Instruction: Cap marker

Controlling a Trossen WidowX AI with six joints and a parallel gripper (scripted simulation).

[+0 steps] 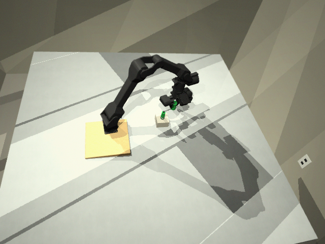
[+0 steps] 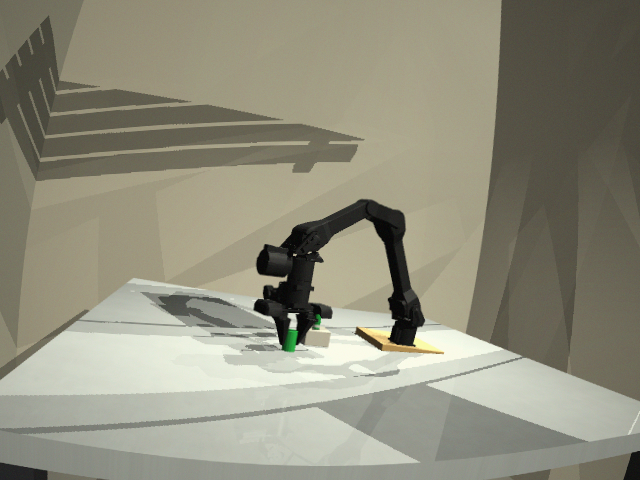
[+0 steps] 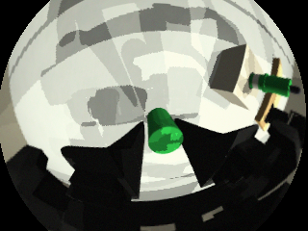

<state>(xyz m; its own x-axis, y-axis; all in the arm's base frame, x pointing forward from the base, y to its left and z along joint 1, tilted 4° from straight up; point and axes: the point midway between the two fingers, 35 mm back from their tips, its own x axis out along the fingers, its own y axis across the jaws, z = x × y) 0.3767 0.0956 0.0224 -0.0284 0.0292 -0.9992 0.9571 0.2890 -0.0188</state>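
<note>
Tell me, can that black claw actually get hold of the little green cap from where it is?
Probably yes. The gripper has its two fingers on either side of the green cap, which stands upright on the table, apart from the holder block. Nothing sits between fingers and cap, though they are not yet shut tight on it.

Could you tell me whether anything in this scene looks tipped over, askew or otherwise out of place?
Nothing stands out. The marker stands upright in the holder block, and the cap stands upright on the table between the fingers of the end effector.
</note>
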